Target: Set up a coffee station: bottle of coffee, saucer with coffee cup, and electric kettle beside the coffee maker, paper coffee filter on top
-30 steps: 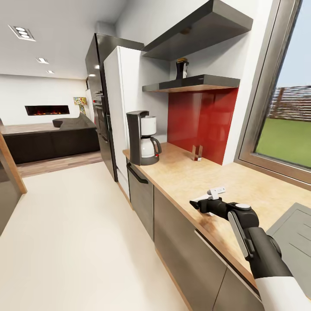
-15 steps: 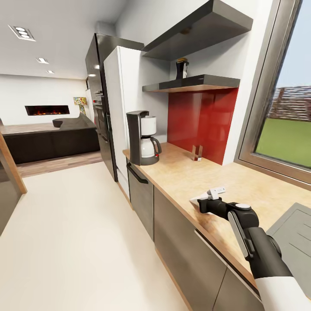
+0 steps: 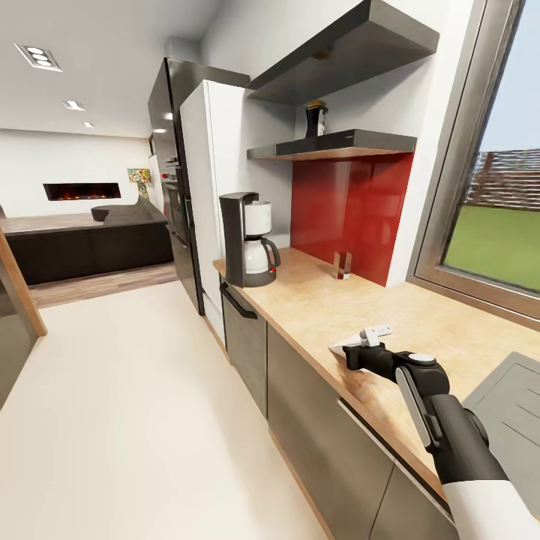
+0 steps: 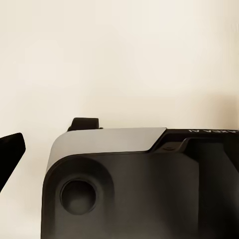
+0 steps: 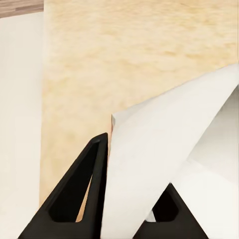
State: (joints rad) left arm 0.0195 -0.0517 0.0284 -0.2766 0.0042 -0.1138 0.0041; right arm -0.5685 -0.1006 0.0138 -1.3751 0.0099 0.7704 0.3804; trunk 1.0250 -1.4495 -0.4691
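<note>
A: Holding the paper coffee filter (image 5: 164,149) low over the surface (image 3: 322,300), the right gripper (image 3: 351,351) sits near the front edge of the wood-grain top. Why there, do you think?

B: My guess is transit. The coffee maker (image 3: 247,240) stands at the far end of the surface, well apart from the arm, beside the white cabinet. The filter belongs on top of it, so it has to travel along the worktop.

A: And the grip itself?

B: In the right wrist view the two black fingers (image 5: 79,184) are nearly together, with the white sheet pinched between them and fanning outward past the tips. So the gripper is clenched on the filter, with little gap beyond the paper's thickness. Thin paper probably calls for a narrow pinch at one edge.

A: Does the filter touch the surface?

B: I cannot tell; in the head view it shows as a small white tip just ahead of the gripper, close above the wood.

A: The other task items?

B: The bottle of coffee (image 3: 316,118) stands on the kitchen shelf (image 3: 337,142), above the red splashback (image 3: 352,214); that step looks undone.

A: And the left gripper (image 4: 10,152)?

B: The left wrist view shows dark housing and one dark fingertip against a pale background. Whether it is parted or closed, I cannot tell.
</note>
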